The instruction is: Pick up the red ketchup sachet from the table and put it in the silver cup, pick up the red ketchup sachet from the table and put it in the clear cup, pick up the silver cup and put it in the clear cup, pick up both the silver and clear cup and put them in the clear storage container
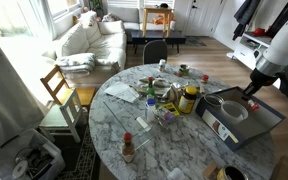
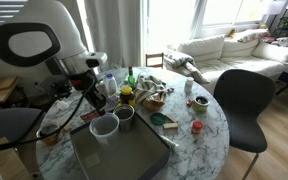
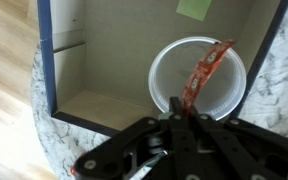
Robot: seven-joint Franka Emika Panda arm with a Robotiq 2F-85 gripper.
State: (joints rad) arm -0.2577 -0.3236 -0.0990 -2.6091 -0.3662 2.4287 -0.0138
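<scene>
Item, gripper (image 3: 184, 112): your fingers are pressed close together at the bottom of the wrist view, pinching the lower end of the red ketchup sachet (image 3: 206, 68). The sachet stands out from the fingertips as a slanted red strip. Item, the clear cup (image 3: 197, 78): a round see-through cup with a whitish rim, lying directly under the sachet, so the red strip crosses its opening from the near rim to the far rim. You cannot tell from this view whether the sachet touches the cup. Item, the clear storage container (image 3: 94, 60): a shallow rectangular bin with a dark rim and a green label (image 3: 194, 8) at its far side. The clear cup sits at one of its corners. In an exterior view the gripper (image 1: 251, 97) hangs over the container (image 1: 269, 125), where the cup (image 1: 234, 111) shows as a pale ring. In an exterior view the gripper (image 2: 96, 100) is just above the clear cup (image 2: 104, 127), and the silver cup (image 2: 125, 114) stands just beside it, both at the far edge of the container (image 2: 124, 160). Whether the cups rest inside that edge or against it is unclear. Item, the round marble table (image 1: 114, 125): it also bears a yellow-lidded jar (image 1: 189, 98) near the container and a small red-capped bottle (image 1: 128, 148) well apart from it.
</scene>
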